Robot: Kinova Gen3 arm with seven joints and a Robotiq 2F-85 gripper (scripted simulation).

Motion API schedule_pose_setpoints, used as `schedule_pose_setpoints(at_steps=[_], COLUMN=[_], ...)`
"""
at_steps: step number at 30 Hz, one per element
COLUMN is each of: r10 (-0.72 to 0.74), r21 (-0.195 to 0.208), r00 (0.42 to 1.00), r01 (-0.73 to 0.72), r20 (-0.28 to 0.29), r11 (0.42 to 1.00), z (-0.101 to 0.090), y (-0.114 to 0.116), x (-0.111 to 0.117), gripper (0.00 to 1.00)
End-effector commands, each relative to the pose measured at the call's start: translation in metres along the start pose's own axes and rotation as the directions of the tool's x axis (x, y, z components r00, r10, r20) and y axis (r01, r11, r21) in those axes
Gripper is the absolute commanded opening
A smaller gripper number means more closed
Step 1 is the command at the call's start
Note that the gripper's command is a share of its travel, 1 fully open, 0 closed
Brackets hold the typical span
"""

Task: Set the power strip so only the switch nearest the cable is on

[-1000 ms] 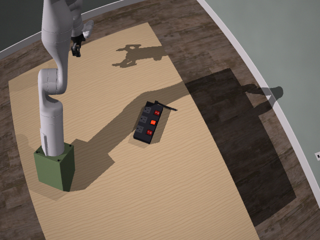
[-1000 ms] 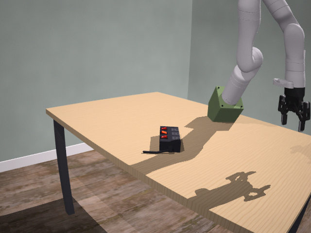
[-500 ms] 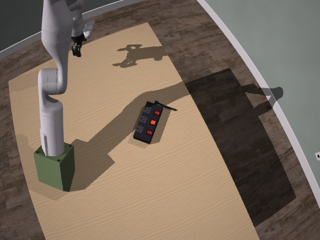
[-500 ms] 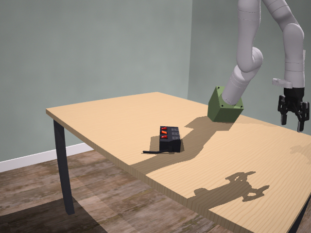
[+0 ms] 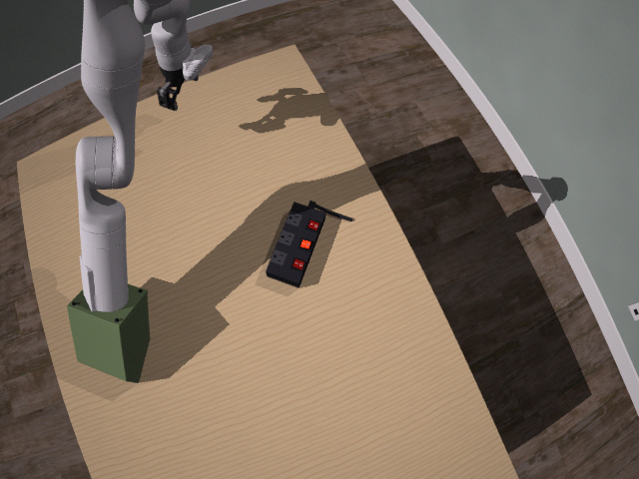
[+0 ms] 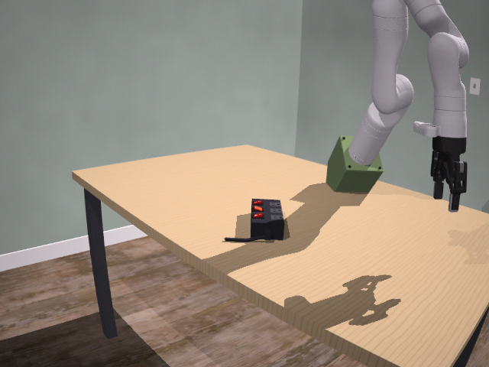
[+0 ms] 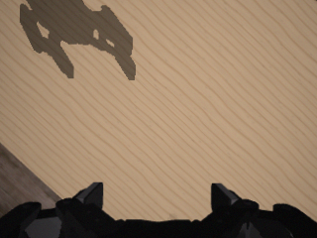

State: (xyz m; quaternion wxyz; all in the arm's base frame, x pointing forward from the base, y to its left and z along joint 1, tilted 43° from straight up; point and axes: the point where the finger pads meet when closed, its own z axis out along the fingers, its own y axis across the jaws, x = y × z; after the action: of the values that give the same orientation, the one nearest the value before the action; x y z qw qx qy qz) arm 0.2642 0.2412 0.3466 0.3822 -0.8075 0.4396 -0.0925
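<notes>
Strip (image 5: 298, 242) lay flat mid-table, well apart from our gripper (image 6: 447, 199), which hung wide open and empty; we judged the approach unstarted, needing travel toward its switches (image 5: 306, 243).

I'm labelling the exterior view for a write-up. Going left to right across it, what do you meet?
Table leg → cable → power strip → green base block → open, empty gripper.
</notes>
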Motion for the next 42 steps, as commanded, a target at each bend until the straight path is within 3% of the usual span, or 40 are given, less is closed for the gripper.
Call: schedule_pose_setpoints(at_steps=[1,7,9,13,21,22,27,28,33,34,39,40,42], r10=[0.097,0.385,0.385,0.586,0.586,0.634,0.634,0.68,0.68,0.724,0.724,0.765,0.765], r21=[0.015,0.037,0.037,0.053,0.053,0.056,0.056,0.059,0.059,0.062,0.062,0.065,0.065], r00=[0.995,0.923,0.923,0.81,0.81,0.774,0.774,0.733,0.733,0.69,0.69,0.644,0.644], r01=[-0.097,-0.385,-0.385,-0.585,-0.585,-0.633,-0.633,-0.679,-0.679,-0.723,-0.723,-0.764,-0.764], r20=[-0.002,-0.004,-0.004,0.003,0.003,0.005,0.005,0.008,0.008,0.011,0.011,0.014,0.014], r11=[0.995,0.922,0.922,0.809,0.809,0.772,0.772,0.732,0.732,0.688,0.688,0.642,0.642], z=[-0.004,-0.008,-0.008,-0.012,-0.012,-0.012,-0.012,-0.013,-0.013,-0.014,-0.014,-0.014,-0.014], y=[-0.011,-0.026,-0.026,-0.032,-0.032,-0.032,-0.032,-0.032,-0.032,-0.032,-0.032,-0.031,-0.031], x=[0.018,0.071,0.071,0.113,0.113,0.125,0.125,0.137,0.137,0.149,0.149,0.161,0.161], gripper=[1.0,1.0,1.0,1.0,1.0,1.0,1.0,1.0,1.0,1.0,1.0,1.0,1.0])
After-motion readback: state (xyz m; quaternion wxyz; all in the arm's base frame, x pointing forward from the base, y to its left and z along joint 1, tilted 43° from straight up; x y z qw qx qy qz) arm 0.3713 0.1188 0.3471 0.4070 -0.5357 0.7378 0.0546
